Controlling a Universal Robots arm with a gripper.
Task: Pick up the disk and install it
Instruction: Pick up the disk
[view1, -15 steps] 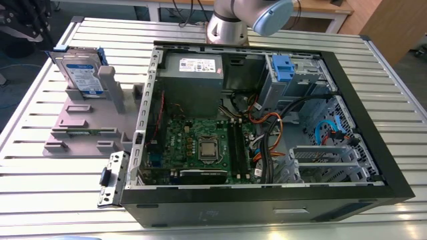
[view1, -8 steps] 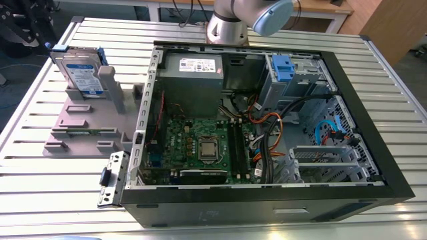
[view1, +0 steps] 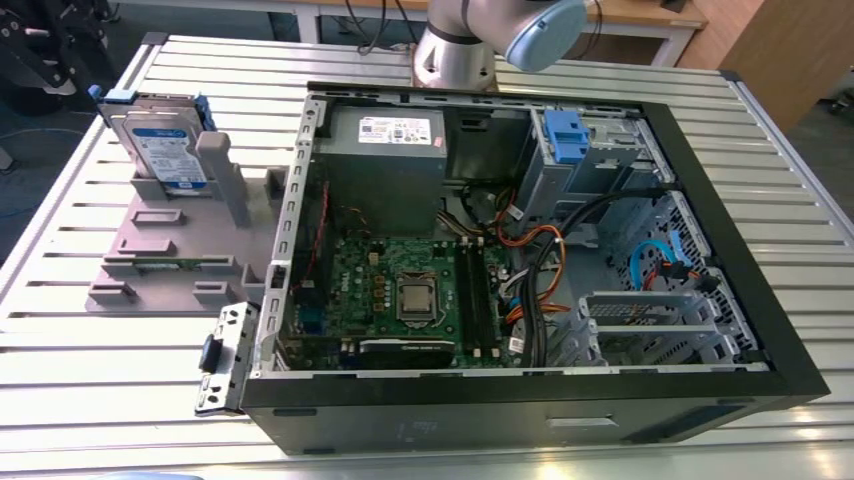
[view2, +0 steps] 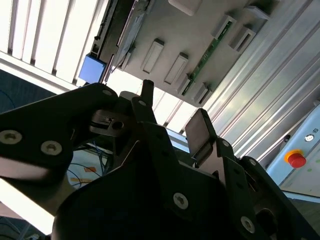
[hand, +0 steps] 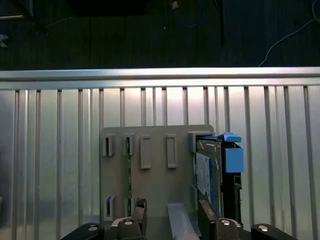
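Slatted table (view1: 80, 340): the disk (view1: 164, 140) stands upright in a rack (view1: 174, 262), looks rigid and weighty; pinch its flat faces. Gripper (hand: 172, 209) gapes, empty.

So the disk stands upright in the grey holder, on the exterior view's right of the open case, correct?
Wrong side: the disk stands upright in the grey holder on the exterior view's left of the open case, as the exterior view shows.

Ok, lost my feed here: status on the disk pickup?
Gripper open, over grey holder. Disk upright in holder, not gripped. Nothing blocking it.
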